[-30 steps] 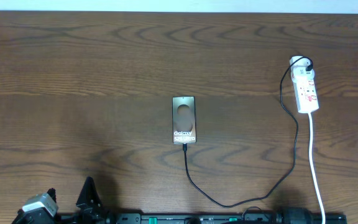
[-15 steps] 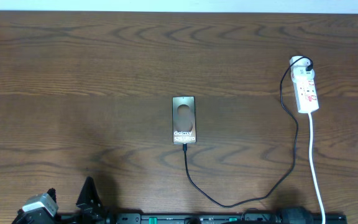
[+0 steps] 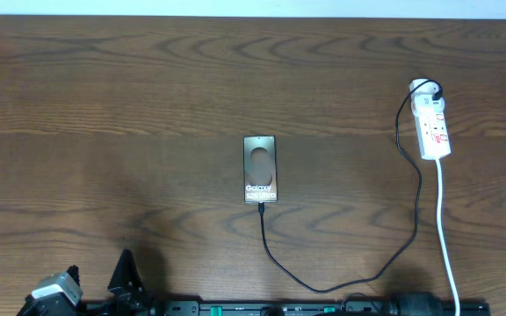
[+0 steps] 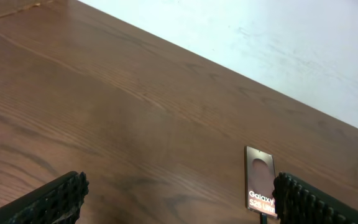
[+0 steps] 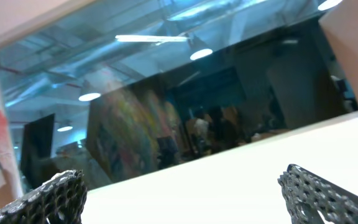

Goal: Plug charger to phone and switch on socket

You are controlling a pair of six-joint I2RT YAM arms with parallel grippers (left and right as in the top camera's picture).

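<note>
The phone (image 3: 260,169) lies flat at the table's middle, lettering toward the near edge; it also shows in the left wrist view (image 4: 260,185). The charger cable (image 3: 323,288) runs from the phone's near end, loops along the front and climbs to a white plug (image 3: 424,88) in the socket (image 3: 434,130) at the right. Its tip (image 3: 260,204) touches the phone's edge; how deep it sits I cannot tell. My left gripper (image 4: 179,205) hangs open over bare wood at the front left, well short of the phone. My right gripper (image 5: 185,199) is open, pointing up off the table, holding nothing.
The socket's thick white cord (image 3: 446,246) runs down to the front edge on the right. A black rail (image 3: 262,309) and both arm bases line the front edge. A white wall (image 4: 278,37) stands behind the table's far edge.
The dark end of the right arm at the front edge has shifted slightly. Phone, cable and socket lie as before, and the left arm has not moved.
</note>
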